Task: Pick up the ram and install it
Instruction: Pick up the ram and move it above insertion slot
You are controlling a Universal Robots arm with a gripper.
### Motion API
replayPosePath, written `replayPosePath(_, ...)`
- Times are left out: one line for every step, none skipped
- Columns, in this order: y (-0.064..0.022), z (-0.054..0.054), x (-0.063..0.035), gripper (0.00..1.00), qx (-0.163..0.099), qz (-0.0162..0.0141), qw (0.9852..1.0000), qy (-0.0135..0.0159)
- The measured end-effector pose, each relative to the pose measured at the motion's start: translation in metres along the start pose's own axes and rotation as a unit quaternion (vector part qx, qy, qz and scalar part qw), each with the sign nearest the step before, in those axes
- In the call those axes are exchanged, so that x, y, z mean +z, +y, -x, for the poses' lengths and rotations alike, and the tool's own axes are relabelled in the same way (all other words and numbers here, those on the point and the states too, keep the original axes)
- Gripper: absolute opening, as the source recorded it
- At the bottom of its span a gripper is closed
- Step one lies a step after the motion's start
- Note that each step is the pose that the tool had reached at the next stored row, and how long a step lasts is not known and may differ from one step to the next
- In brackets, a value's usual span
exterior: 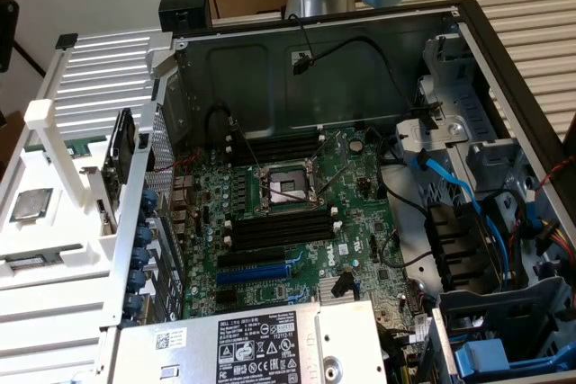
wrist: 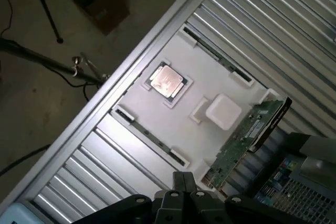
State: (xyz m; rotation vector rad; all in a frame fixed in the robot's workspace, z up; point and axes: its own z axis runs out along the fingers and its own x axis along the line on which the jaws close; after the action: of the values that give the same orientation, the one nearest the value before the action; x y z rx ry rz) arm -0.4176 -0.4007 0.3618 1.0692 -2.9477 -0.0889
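Observation:
The ram [wrist: 242,139] is a long green circuit-board stick. Two such sticks stand in holders along opposite sides of a white fixture [wrist: 181,121], next to the computer case. In the exterior view the ram [exterior: 120,155] sits in the fixture's holders, behind and in front of the square chip. My gripper [wrist: 184,183] is shut, holds nothing, and hangs well above the fixture, apart from the ram. The motherboard's black memory slots [exterior: 279,229] lie on both sides of the processor socket [exterior: 283,188].
A square silver chip [wrist: 167,81] rests in a recess of the fixture, near a raised white block [wrist: 223,111]. The open case [exterior: 468,51] holds drive bays and blue cables [exterior: 450,182] at the exterior view's right. The power supply [exterior: 252,339] sits in front. Ribbed metal tabletop [wrist: 294,19] surrounds the fixture.

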Motion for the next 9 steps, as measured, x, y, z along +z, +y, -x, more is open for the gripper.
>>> replayPosePath(0.0001,0.0,0.0014,0.1,-0.015,0.0013,0.9999,0.0021)
replayPosePath(-0.0001,0.0,0.0042,0.1,-0.042,0.0022,0.9991,0.0043)
replayPosePath(-0.0002,0.0,0.0051,0.1,-0.052,0.0023,0.9987,0.0049)
replayPosePath(-0.0003,0.0,0.0071,0.1,-0.069,0.0026,0.9976,0.0058)
replayPosePath(-0.0004,0.0,0.0083,0.1,-0.079,0.0027,0.9969,0.0064)
replayPosePath(-0.0004,0.0,0.0093,0.1,-0.088,0.0028,0.9961,0.0069)
replayPosePath(-0.0005,0.0,0.0106,0.1,-0.097,0.003,0.9953,0.0074)
replayPosePath(-0.0006,0.0,0.0129,0.1,-0.114,0.0032,0.9934,0.0084)
replayPosePath(-0.0008,0.0,0.0168,0.1,-0.142,0.0035,0.9898,0.01)
